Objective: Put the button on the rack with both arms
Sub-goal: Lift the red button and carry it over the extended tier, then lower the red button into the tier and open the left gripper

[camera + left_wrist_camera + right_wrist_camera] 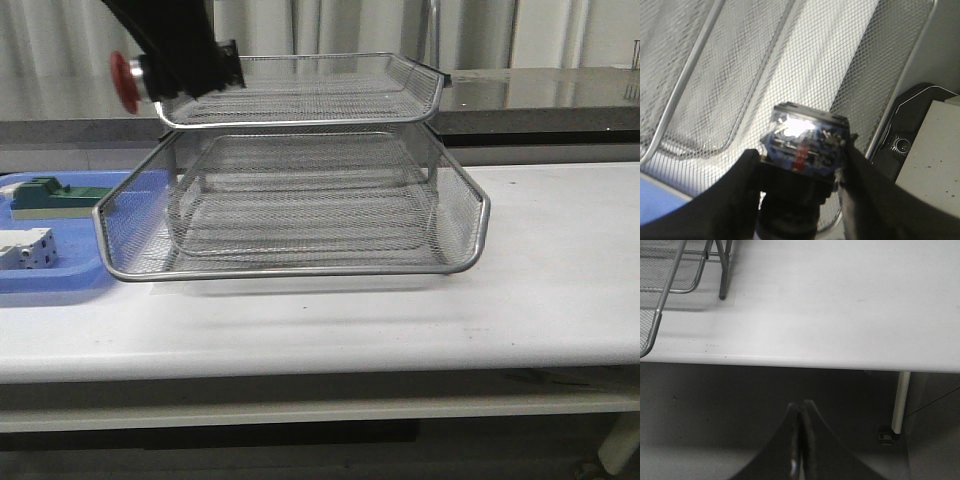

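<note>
White and long, the table runs across the front view, with a grey counter and pale curtains behind it. From the right wrist camera its rounded front edge shows, with a white leg and caster over a dark floor.

On the table stands the wire-mesh rack, its chrome-rimmed tiers stacked and open toward the camera. Just beside its left end lies a flat blue tray carrying a green block and a white-grey block.

At the upper left corner of the rack, the left gripper hangs level with the top tier, its dark fingers clamped on either side of the button. The red head points left, away from the rack; the wrist camera shows the blue rear block facing the mesh. Whether the button touches the tier's rim cannot be told.

The right gripper hovers off the table's front edge, over the floor, its fingers pressed together on nothing, well apart from the rack.
</note>
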